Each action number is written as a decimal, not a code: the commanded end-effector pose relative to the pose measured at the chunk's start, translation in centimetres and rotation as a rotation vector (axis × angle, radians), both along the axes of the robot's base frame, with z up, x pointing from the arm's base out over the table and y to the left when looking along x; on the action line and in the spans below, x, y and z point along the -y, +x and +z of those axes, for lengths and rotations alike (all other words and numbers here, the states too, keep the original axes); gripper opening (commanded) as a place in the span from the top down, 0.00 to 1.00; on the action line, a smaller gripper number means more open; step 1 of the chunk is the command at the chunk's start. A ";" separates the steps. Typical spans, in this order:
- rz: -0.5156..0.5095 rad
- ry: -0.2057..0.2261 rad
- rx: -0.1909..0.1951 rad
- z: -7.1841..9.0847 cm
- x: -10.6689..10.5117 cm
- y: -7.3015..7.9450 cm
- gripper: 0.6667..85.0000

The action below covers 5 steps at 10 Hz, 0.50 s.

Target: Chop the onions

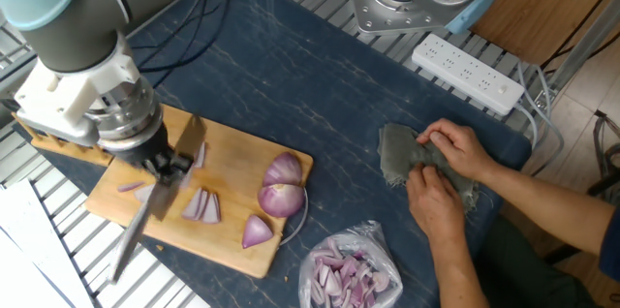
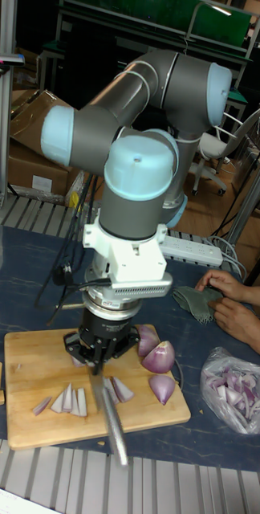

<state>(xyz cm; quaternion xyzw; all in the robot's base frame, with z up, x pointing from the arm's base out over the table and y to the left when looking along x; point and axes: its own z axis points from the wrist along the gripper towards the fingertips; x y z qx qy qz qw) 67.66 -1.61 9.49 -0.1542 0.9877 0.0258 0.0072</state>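
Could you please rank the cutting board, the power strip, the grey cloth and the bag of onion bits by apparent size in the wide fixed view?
1. cutting board
2. bag of onion bits
3. power strip and grey cloth: the cloth partly hidden, too close to rank
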 end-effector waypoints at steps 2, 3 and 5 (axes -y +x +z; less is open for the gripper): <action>-0.037 -0.008 -0.006 1.8 -2.2 -0.3 1.00; -0.038 0.003 -0.002 1.7 -2.8 -0.2 1.00; -0.023 0.024 0.006 1.2 -3.7 0.5 1.00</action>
